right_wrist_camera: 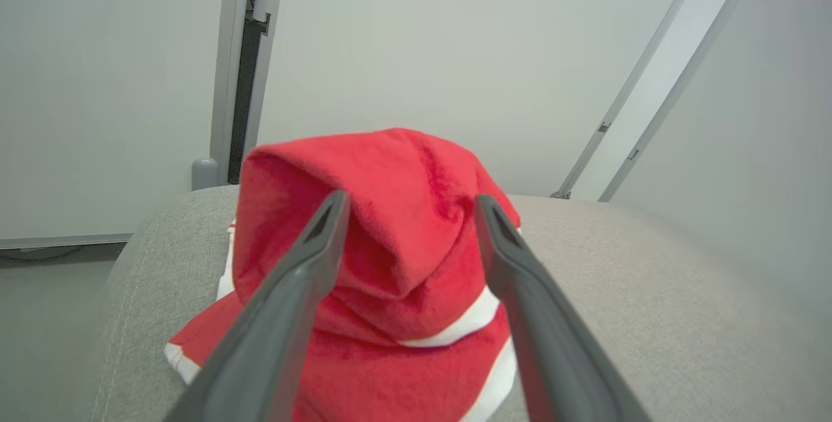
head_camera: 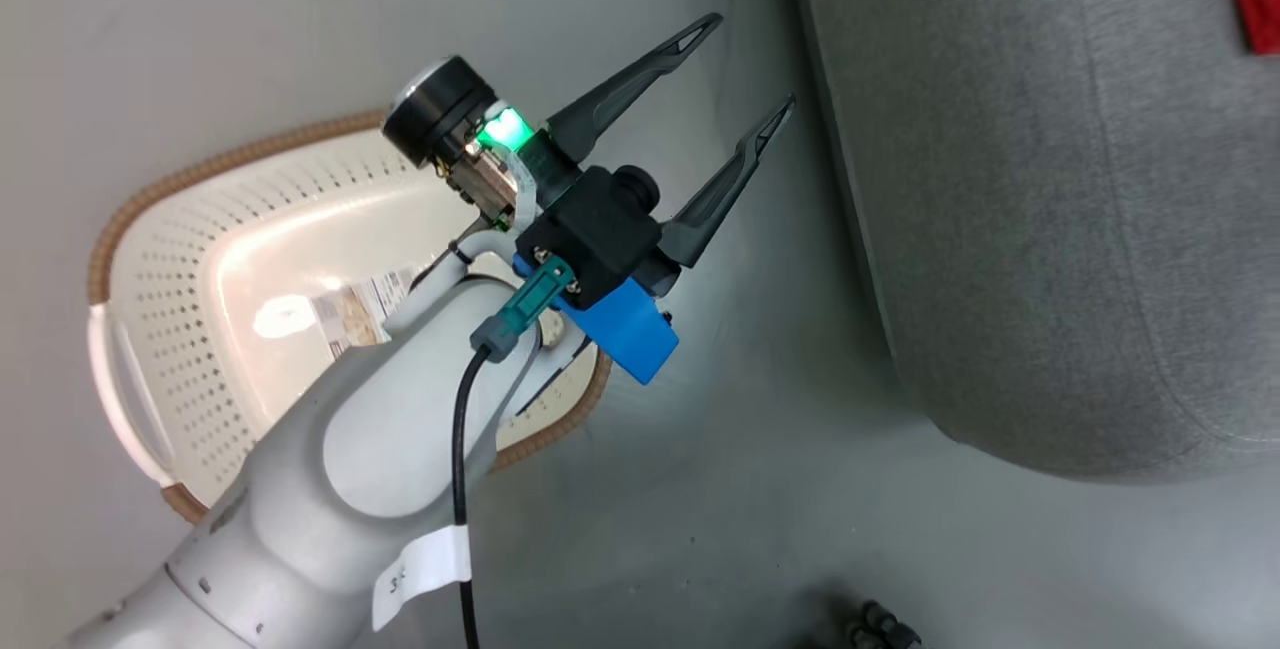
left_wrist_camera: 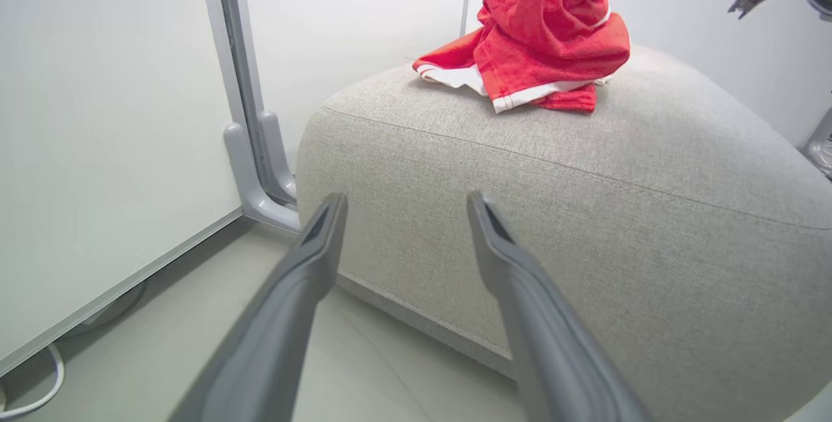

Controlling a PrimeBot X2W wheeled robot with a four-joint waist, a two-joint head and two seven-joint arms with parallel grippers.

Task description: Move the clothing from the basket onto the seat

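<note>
1 basket [head_camera: 180, 259]; 1 seat [head_camera: 1050, 229]; 1 red clothing heap [left_wrist_camera: 546, 38], garment count unclear.

A white tag [head_camera: 421, 569] wrapped around the black cable [head_camera: 460, 449] carries one mark that reads as a 3, with the rest illegible. The label sticker [head_camera: 362, 314] inside the basket [head_camera: 150, 259] shows printed lines too small to read.

Test lab: white partition panels [left_wrist_camera: 97, 116], seat [left_wrist_camera: 585, 214].
</note>
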